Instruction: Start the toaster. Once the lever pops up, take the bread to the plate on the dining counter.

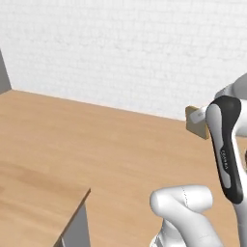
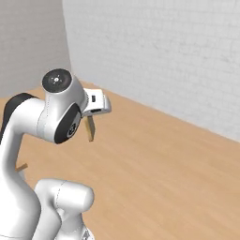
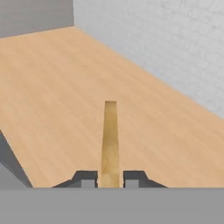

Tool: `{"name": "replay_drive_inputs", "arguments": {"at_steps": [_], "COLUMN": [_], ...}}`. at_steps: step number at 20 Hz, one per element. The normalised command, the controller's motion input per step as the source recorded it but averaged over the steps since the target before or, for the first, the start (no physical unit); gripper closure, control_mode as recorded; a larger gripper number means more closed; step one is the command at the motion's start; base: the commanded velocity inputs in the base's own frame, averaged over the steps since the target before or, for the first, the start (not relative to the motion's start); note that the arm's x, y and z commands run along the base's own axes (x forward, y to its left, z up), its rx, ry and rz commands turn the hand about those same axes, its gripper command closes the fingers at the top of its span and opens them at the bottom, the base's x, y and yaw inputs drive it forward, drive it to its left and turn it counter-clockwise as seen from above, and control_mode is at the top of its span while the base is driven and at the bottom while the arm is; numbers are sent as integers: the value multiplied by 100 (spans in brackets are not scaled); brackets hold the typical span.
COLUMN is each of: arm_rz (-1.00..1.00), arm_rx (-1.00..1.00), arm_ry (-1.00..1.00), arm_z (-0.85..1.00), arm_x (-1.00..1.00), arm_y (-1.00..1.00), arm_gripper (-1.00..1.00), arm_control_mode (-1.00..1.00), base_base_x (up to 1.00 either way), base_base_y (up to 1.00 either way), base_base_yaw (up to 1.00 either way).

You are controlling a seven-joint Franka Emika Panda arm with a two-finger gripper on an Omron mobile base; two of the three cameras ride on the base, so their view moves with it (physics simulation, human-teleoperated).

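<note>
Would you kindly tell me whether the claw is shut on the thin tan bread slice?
Shut on it: in the hand view the claw pinches the thin tan bread slice edge-on.

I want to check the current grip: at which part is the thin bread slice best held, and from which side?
Across its two flat faces, near one edge, approaching edge-on. The bread is thin and flat, so its faces suit the claw, which is shut on it this way, the slice sticking straight out above the wood floor.
</note>
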Motion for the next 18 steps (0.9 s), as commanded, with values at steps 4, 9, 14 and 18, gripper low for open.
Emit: {"name": "replay_drive_inputs", "arguments": {"at_steps": [4, 9, 14, 18], "arm_rz": [0, 0, 0, 0], "arm_rx": [0, 0, 0, 0], "arm_ry": [0, 0, 0, 0], "arm_z": [0, 0, 0, 0], "arm_x": [0, 0, 0, 0], "arm_y": [0, 0, 0, 0], "arm_gripper": [100, 100, 100, 100], "arm_control_mode": [100, 100, 100, 100], "base_base_x": [100, 100, 100, 100], "base_base_y": [-13, -16, -15, -33], "base_base_yaw": [15, 64, 75, 64]}}
